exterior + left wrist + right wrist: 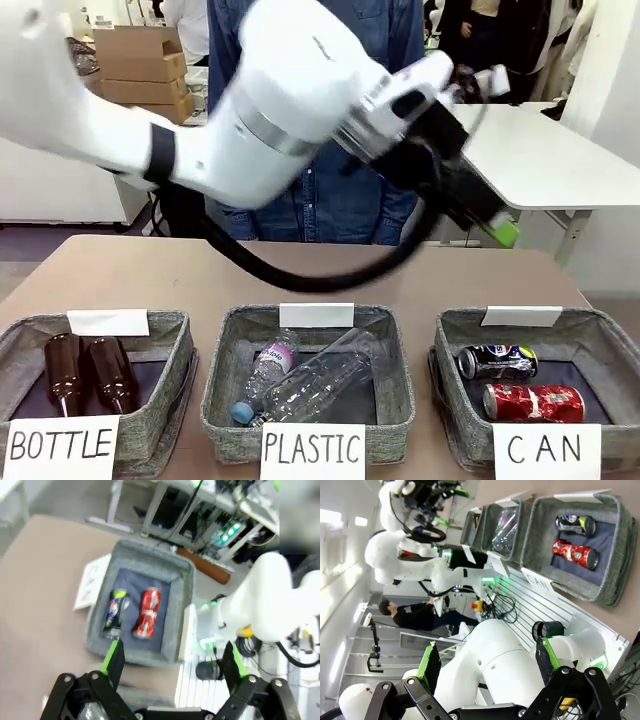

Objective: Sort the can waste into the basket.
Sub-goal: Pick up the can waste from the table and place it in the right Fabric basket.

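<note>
Left end effector (172, 667) wide, empty, raised above basket (182, 587) | right end effector (487, 672) wide, empty

Stacked cardboard boxes (140, 62) sit at the far left; a white table (545, 160) stands behind at the right; the floor is grey.

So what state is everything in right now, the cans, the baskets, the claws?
Red can: dented, lying in the CAN basket.
Black can: lying beside the red one.
CAN basket: holds both cans.
PLASTIC basket: holds clear bottles.
BOTTLE basket: holds two brown bottles.
Left gripper: open, empty, above the CAN basket.
Right gripper: open, empty.
</note>
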`<state>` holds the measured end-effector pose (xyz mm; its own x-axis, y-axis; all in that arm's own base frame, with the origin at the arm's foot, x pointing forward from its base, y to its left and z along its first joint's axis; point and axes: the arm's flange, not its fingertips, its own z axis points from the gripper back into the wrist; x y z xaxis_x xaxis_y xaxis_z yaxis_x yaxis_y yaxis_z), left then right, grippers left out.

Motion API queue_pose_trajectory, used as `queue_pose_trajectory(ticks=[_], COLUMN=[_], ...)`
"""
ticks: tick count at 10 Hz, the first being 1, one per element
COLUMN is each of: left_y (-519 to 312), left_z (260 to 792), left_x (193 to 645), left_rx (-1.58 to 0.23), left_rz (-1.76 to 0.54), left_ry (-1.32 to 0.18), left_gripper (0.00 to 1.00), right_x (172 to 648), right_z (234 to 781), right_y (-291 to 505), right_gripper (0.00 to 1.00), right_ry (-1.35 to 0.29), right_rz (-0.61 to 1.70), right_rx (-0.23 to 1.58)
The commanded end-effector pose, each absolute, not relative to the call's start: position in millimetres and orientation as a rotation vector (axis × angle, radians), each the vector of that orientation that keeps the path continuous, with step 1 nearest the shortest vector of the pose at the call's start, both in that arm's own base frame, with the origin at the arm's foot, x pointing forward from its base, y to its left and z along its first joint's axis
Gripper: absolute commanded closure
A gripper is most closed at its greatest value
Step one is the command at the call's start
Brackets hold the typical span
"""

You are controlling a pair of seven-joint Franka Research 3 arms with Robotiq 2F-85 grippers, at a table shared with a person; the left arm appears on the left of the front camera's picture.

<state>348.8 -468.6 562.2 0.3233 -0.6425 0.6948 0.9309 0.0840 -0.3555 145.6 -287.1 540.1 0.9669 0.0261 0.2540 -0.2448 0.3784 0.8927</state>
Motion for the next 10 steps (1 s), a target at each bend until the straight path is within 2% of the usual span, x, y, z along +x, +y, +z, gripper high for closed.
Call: queue_pose_trajectory(ticks=[1, 2, 4, 6, 8, 10], left_y=[-380, -336, -245, -167, -98, -61], left_z=[592, 602, 610, 607, 593, 571], left_x=[353, 362, 378, 380, 363, 343], left_rx=[-0.790, -0.740, -0.739, -0.727, -0.872, -0.986], left_rz=[-1.097, -0.983, -0.675, -0.363, -0.154, -0.109], left_ry=[-0.380, -0.356, -0.222, -0.293, -0.348, -0.375], left_gripper=[0.00, 0.00, 0.00, 0.00, 0.00, 0.00], right_x=[146, 156, 211, 267, 317, 353], right_z=[540, 546, 559, 565, 561, 544], right_y=[-287, -269, -200, -138, -70, 2], right_gripper=[0.00, 0.00, 0.00, 0.00, 0.00, 0.00], right_ry=[-0.211, -0.223, -0.220, -0.159, -0.090, -0.029], right_rz=[0.175, 0.266, 0.340, 0.352, 0.329, 0.224], right_rx=[1.172, 1.222, 1.253, 1.284, 1.407, 1.453])
